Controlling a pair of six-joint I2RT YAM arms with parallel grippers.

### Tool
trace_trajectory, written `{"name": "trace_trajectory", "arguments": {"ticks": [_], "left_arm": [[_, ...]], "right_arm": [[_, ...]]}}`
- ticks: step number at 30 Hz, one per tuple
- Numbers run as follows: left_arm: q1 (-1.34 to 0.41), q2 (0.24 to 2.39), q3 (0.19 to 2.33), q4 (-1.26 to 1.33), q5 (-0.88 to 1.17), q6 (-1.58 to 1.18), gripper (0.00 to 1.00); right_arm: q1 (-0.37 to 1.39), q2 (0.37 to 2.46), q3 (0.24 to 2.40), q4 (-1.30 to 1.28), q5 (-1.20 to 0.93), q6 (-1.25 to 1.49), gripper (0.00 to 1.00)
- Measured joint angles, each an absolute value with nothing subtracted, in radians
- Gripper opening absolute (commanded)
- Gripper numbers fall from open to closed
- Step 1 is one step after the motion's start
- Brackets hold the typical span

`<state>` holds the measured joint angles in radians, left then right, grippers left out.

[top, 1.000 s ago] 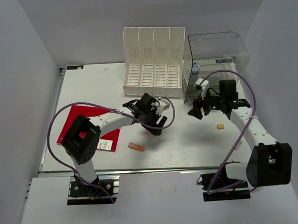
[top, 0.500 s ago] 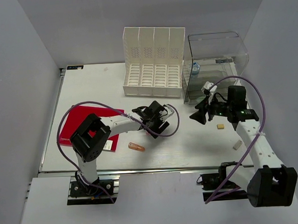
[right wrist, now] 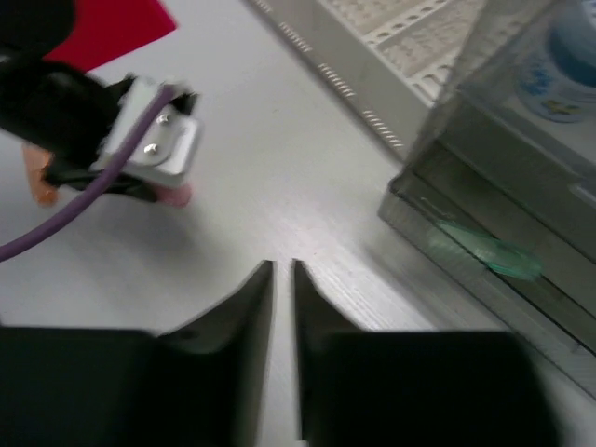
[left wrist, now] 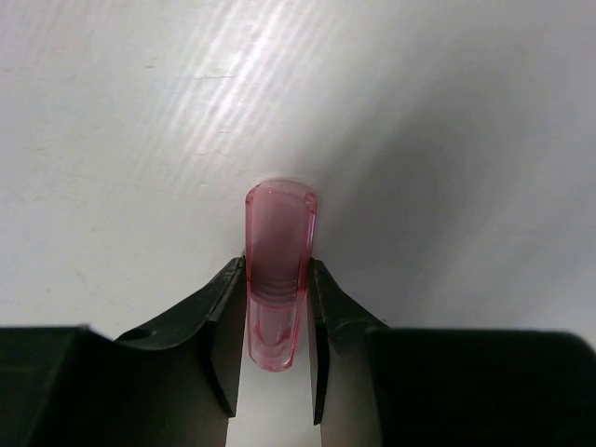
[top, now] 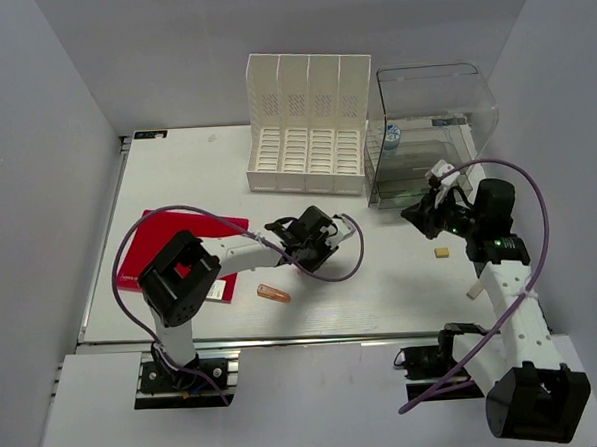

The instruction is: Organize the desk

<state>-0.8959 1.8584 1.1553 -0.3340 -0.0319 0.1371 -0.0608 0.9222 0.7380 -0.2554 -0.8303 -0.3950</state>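
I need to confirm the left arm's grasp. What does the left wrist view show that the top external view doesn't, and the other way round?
Only the left wrist view: a pink translucent plastic piece pinched by the left gripper.
Only the top external view: a red folder, a white file organizer, a clear box, an orange piece and the right gripper.
Both: the left gripper down at the white desk.

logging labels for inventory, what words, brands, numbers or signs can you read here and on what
No text in these views can be read.
the white sticker on the red folder: print too small to read.
the round item in the clear box: blue print, blurred.
the black label at the far left corner of the desk: too small to read.
the pink plastic piece: ridges only, no print.
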Motion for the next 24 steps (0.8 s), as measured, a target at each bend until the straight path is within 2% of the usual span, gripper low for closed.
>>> {"name": "trace_trajectory", "arguments": {"ticks": [1, 6, 11, 15, 24], "left_arm": [[-0.898, 1.844, 1.142, -0.329, -0.004, 0.136, 0.07], [-0.906, 1.721, 1.087, -0.25, 0.113, 0.15, 0.02], [-0.907, 1.633, 1.119, -0.031, 0.197, 0.224, 0.02], [-0.904, 1.708, 1.232, 0.115, 0.238, 0.276, 0.02], [-0.896, 2.018, 1.431, 0.432, 0.267, 0.31, 0.04]], "right_arm": [[-0.067, 0.907, 0.73, -0.242, -0.807, -0.381, 0.0], [-0.109, 0.83, 0.691, -0.146, -0.616, -0.28, 0.0], [-0.145, 0.807, 0.69, -0.093, -0.457, -0.215, 0.0], [-0.167, 0.797, 0.689, -0.075, -0.39, -0.189, 0.0], [-0.189, 0.779, 0.674, -0.053, -0.342, -0.179, 0.0]]}}
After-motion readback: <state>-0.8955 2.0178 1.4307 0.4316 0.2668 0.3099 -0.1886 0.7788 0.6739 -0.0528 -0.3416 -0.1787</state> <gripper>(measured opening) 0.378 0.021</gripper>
